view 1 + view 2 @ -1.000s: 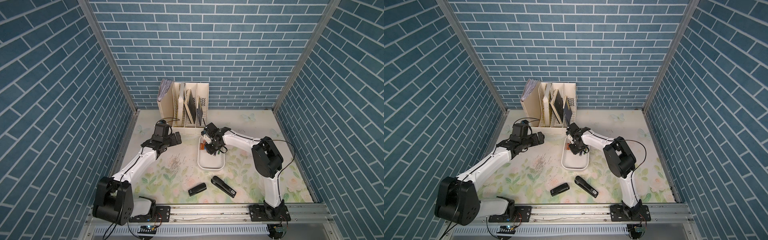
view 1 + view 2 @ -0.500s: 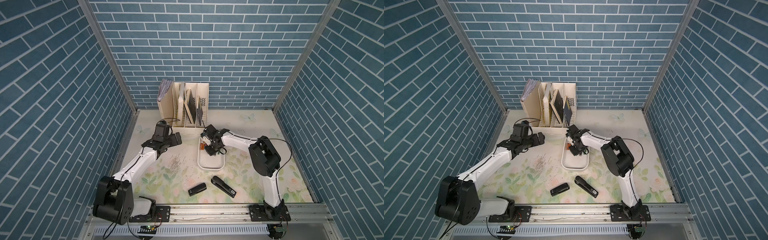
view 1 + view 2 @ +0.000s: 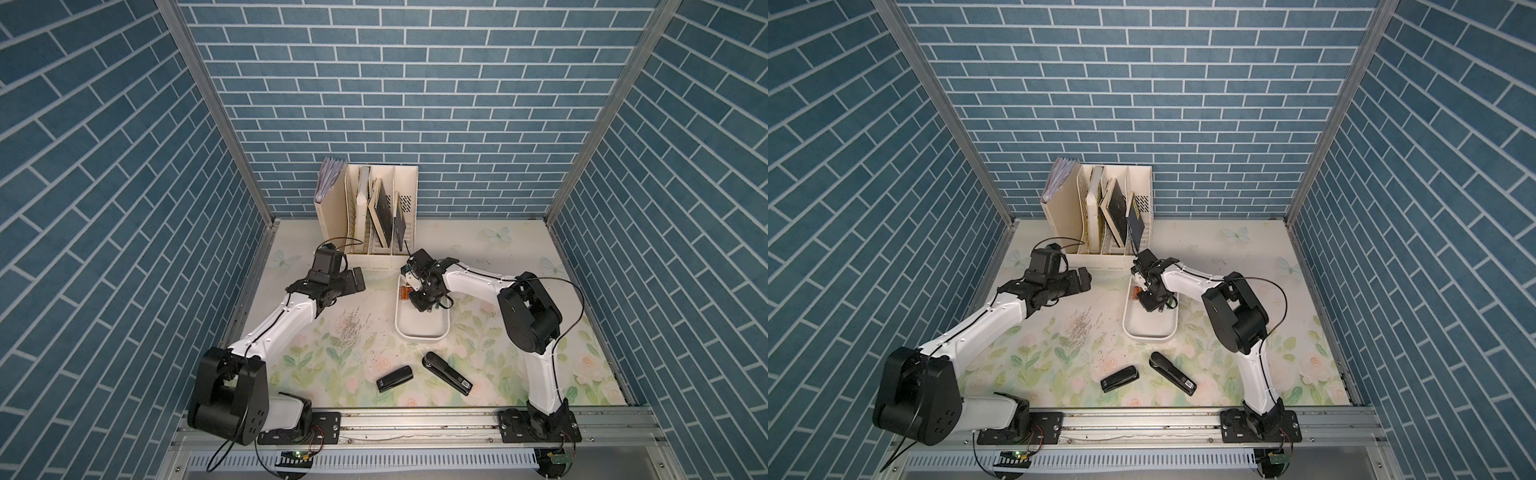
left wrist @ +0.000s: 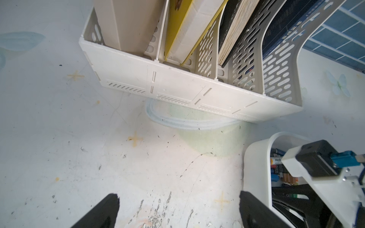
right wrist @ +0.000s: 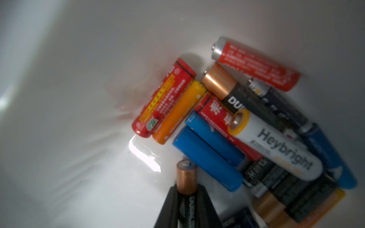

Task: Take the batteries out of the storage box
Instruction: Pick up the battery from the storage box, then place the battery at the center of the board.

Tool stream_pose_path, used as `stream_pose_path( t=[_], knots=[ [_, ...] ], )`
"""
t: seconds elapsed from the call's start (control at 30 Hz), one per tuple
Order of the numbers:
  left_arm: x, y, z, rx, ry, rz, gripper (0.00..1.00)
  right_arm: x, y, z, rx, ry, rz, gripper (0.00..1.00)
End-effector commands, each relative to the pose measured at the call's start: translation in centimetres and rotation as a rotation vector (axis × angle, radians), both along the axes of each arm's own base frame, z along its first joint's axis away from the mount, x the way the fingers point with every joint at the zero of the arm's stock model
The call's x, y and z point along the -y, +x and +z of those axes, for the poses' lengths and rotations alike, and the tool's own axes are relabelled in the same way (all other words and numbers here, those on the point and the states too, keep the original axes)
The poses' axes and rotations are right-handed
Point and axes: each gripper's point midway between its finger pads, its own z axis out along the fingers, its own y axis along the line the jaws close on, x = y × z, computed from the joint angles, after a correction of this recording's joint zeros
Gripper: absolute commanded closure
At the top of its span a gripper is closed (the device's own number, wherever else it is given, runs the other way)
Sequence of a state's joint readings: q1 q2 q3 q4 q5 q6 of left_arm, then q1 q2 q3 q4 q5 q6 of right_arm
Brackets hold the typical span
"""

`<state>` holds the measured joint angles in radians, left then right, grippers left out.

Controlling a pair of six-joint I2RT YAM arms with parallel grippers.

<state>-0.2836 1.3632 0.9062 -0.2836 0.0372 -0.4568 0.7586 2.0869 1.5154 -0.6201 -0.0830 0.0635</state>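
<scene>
Roughly mid-desk (image 3: 498, 266) sat the white storage box (image 3: 420, 337), with batteries (image 5: 246, 128) heaped at its end nearest the back edge. Beside it the left fingers (image 4: 104, 209) gaped, released. Inside, the right fingers (image 5: 169, 207) clenched one copper-topped battery (image 5: 186, 175).

In a top view the right arm (image 3: 469, 281) hides most batteries (image 3: 405, 291); the rest are too small to count. The right wrist view cuts off the gripped battery (image 5: 186, 177).
</scene>
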Motion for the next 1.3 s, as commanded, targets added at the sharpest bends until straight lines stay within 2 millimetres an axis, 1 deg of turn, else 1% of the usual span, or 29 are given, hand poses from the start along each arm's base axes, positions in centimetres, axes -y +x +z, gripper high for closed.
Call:
stream_pose_path(
  t=[0.0,0.13,0.3,0.37,0.53,0.57,0.67,0.77,0.87,0.9,1.03,1.1,1.27],
  knots=[
    [0.2,0.2,0.3,-0.008,0.031,-0.001,0.0,-0.2,-0.6,2.0,-0.011,0.047,-0.024,0.83],
    [0.7,0.5,0.4,-0.011,0.042,-0.014,0.0,0.0,-0.3,4.3,0.009,0.089,-0.063,0.83],
    [1.4,1.0,0.6,-0.018,0.056,-0.032,0.0,1.5,0.7,7.0,0.031,0.122,-0.13,0.83],
    [2.0,1.1,0.8,-0.014,0.056,-0.051,0.0,2.6,1.1,8.0,0.044,0.12,-0.165,0.83],
    [3.4,1.5,1.0,-0.014,0.067,-0.086,0.0,6.3,2.1,10.4,0.078,0.127,-0.27,0.83],
    [3.6,1.6,1.0,-0.015,0.067,-0.09,0.0,6.9,2.1,10.8,0.082,0.132,-0.289,0.83],
    [4.4,1.9,1.0,-0.021,0.071,-0.105,0.0,9.8,2.4,11.2,0.105,0.101,-0.359,0.83],
    [5.1,2.2,0.9,-0.026,0.078,-0.117,0.0,12.2,2.1,10.9,0.109,0.077,-0.416,0.83],
    [5.9,2.3,0.8,-0.029,0.082,-0.132,0.0,13.8,1.5,9.4,0.094,0.056,-0.459,0.83],
    [6.1,2.3,0.8,-0.03,0.082,-0.136,0.0,14.3,1.2,8.5,0.082,0.044,-0.468,0.83],
    [7.0,2.2,0.5,-0.037,0.086,-0.151,0.0,15.5,0.3,5.4,0.044,-0.001,-0.494,0.83],
    [7.3,2.2,0.4,-0.042,0.087,-0.153,0.0,15.7,0.0,4.1,0.026,-0.006,-0.502,0.83],
    [8.1,2.0,0.1,-0.052,0.088,-0.164,0.0,16.2,-0.3,1.8,-0.003,-0.03,-0.512,0.83]
  ],
)
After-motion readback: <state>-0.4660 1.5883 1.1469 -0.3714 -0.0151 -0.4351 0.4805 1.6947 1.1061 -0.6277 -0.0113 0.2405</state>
